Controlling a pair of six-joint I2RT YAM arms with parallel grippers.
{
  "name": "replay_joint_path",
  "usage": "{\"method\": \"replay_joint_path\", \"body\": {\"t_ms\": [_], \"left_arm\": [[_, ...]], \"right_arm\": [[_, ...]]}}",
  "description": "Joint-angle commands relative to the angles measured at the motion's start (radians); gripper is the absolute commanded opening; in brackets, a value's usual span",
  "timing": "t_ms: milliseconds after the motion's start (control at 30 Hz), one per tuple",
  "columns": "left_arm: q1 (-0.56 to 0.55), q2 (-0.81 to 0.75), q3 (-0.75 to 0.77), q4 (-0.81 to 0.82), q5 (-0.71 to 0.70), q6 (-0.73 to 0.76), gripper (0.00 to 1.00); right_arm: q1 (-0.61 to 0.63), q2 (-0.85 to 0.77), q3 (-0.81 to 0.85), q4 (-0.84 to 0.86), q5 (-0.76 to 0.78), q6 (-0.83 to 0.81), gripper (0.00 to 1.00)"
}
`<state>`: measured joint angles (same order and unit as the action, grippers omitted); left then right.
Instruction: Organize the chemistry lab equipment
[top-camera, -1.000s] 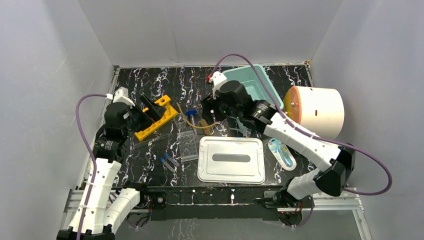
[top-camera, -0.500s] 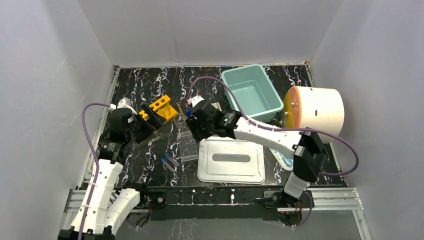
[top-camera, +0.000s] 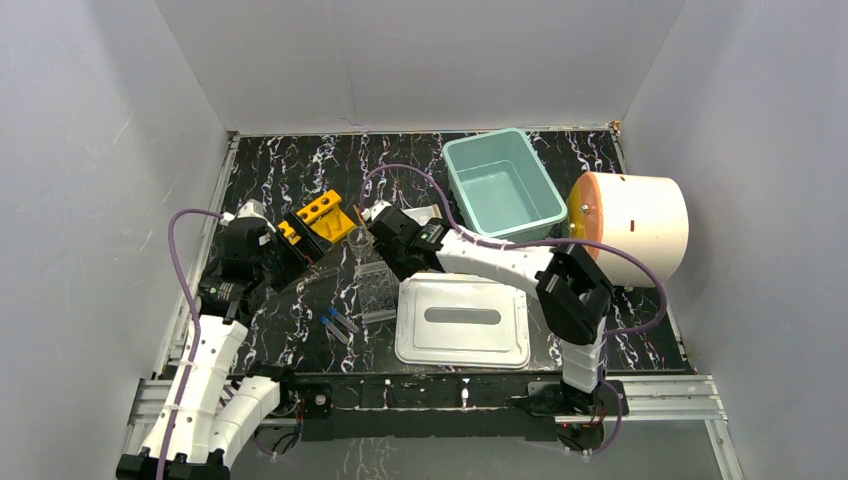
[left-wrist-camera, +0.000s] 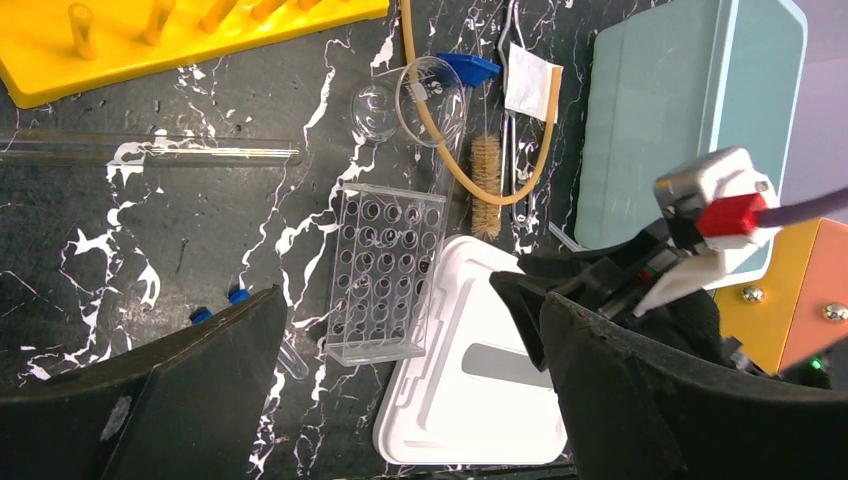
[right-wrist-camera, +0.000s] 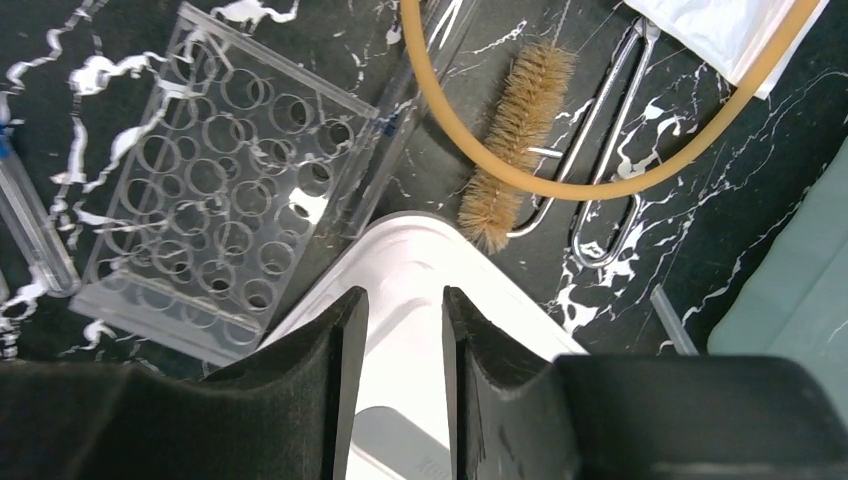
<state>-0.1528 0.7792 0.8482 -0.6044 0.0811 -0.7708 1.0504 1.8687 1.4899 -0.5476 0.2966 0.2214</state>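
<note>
My right gripper (right-wrist-camera: 403, 305) hovers narrow, empty, beside the clear well plate (right-wrist-camera: 215, 190); left gripper (left-wrist-camera: 395, 300) wide. I judge a pick begins; next, lower onto its edge

The top camera looks steeply down from high at the near side, taking in the whole table (top-camera: 290, 165). The left wrist camera faces down from mid height, and the right wrist camera sits much closer. All three share the clear well plate (right-wrist-camera: 215, 180) and a corner of the white lid (left-wrist-camera: 470, 390).
</note>
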Motion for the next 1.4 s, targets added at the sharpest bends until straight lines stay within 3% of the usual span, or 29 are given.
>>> {"method": "replay_joint_path", "body": {"t_ms": [0,467,867,1200,1367], "left_arm": [[-0.004,-0.007,0.012,-0.016,-0.004,-0.002,0.98],[-0.004,-0.007,0.01,-0.029,-0.04,-0.04,0.98],[-0.004,0.01,0.01,-0.028,-0.041,-0.041,0.98],[-0.004,0.021,0.016,-0.029,-0.047,-0.036,0.98],[-0.004,0.029,0.021,-0.029,-0.05,-0.034,0.98]], "right_arm": [[-0.036,0.038,0.058,0.043,0.003,-0.101,0.42],[-0.059,0.161,0.197,0.033,-0.06,-0.176,0.47],[-0.101,0.207,0.204,0.049,-0.217,-0.367,0.4],[-0.118,0.264,0.257,0.035,-0.176,-0.41,0.4],[-0.121,0.272,0.26,0.035,-0.202,-0.439,0.32]]}}
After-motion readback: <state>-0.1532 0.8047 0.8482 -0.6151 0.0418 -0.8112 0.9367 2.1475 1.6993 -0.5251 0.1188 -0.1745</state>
